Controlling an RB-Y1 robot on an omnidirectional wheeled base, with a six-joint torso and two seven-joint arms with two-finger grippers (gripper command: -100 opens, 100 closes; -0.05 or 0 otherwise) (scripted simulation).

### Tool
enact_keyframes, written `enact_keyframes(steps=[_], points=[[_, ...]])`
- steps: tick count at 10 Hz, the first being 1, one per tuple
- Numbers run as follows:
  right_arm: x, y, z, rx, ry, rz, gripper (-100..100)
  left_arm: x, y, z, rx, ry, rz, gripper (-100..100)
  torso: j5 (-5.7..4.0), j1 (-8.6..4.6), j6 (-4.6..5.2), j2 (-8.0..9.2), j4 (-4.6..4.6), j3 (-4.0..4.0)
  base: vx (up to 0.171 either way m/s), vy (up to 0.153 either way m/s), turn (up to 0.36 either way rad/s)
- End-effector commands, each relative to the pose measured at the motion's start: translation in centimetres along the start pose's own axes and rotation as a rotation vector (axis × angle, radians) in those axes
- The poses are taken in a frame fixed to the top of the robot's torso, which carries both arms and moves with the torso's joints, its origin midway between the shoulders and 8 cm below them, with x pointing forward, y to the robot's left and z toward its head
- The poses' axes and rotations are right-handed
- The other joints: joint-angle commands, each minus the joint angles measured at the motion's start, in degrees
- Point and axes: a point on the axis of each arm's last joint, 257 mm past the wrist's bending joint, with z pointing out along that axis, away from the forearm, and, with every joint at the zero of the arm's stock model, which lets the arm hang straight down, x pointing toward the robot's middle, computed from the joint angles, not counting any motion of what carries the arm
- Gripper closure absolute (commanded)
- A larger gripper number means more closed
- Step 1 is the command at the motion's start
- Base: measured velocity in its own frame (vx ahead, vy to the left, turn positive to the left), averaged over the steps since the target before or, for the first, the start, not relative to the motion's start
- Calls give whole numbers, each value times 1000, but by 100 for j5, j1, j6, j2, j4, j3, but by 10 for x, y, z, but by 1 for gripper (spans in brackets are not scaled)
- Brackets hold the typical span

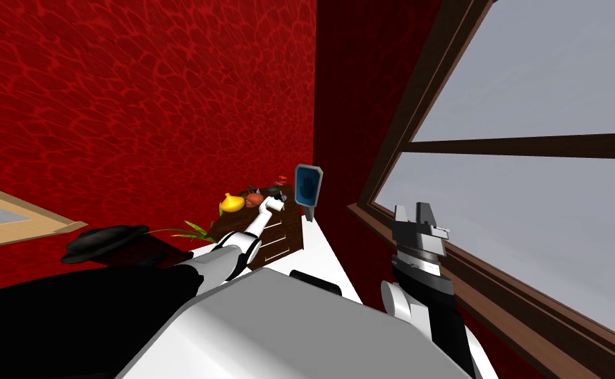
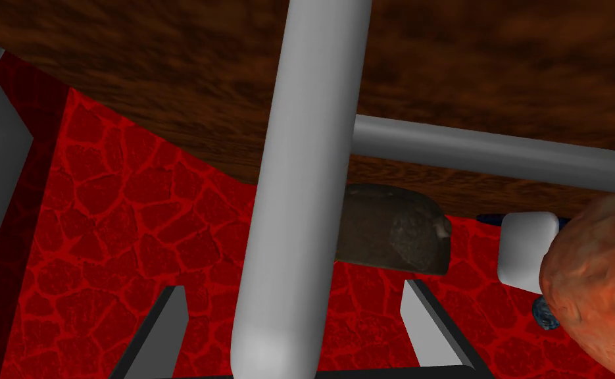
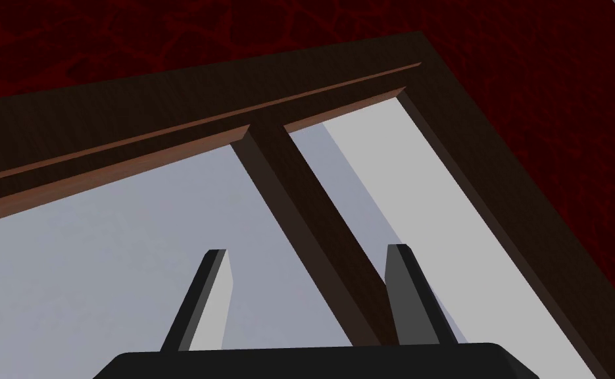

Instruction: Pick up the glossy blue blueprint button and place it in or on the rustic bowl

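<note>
framing grey bar [image 2: 299, 197], left jaws apart; bowl [image 2: 398, 230] at wood top [image 2: 187, 85] edge

Domestic room: you're in a lived-in house, not a lab or a shop.
- The walls [image 1: 135, 99] are deep red with a crackle pattern.
- A large window [image 1: 391, 141] sits in a dark wood frame with crossbars, flat grey beyond it.
- A pale wood picture frame [image 1: 23, 227] hangs on the wall to your left.
- A dark wooden counter [image 1: 283, 233] with drawer fronts stands in the corner.
- Household clutter on top of it: a yellow onion-shaped thing [image 1: 231, 203], an orange lump [image 1: 253, 199], a rough dark bowl [image 2: 398, 230] and a blue plaque [image 1: 308, 186] with a hand sign.
- A black hat [image 1: 102, 240] and green leaves [image 1: 191, 230] lie near it.
</note>
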Motion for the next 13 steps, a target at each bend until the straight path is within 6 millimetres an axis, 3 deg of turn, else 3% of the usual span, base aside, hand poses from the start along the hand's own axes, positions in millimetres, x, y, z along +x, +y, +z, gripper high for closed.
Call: enact_keyframes(steps=[1, 13], points=[[0, 0, 0, 0, 0, 0, 0, 0, 5, 4, -38, 38, 10, -100, 0, 0, 0, 0, 0, 0, -48, -14, -55], [0, 0, 0, 0, 0, 0, 0, 7, 25, 9, -225, 267, 20, -100, 8, -3, 1, 6, -11, -2, -51, -12, -49]])
